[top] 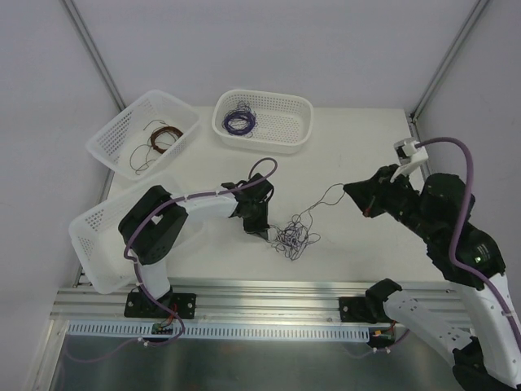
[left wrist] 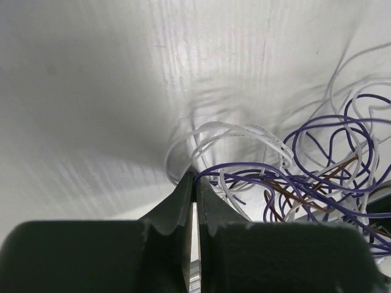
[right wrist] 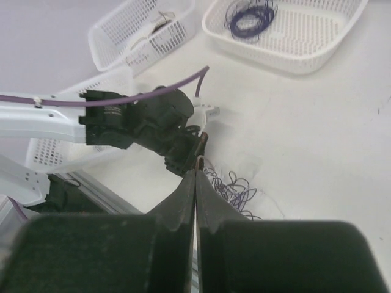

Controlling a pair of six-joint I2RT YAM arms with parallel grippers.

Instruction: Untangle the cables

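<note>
Though tangled, cables (top: 295, 236) lengthwise from left pincer (top: 264, 234) to right pincer (top: 350, 192)

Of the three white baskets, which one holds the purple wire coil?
The far basket on the right, with the purple coil inside. The far left basket holds a brown coil; no coil shows in the near basket.

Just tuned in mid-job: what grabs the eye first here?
The cables stand out, a scribbly purple, brown and white clump mid-table. The left gripper is pinched shut on its edge, and one strand stretches to the shut right gripper. Behind, a purple coil sits in a white basket.
</note>
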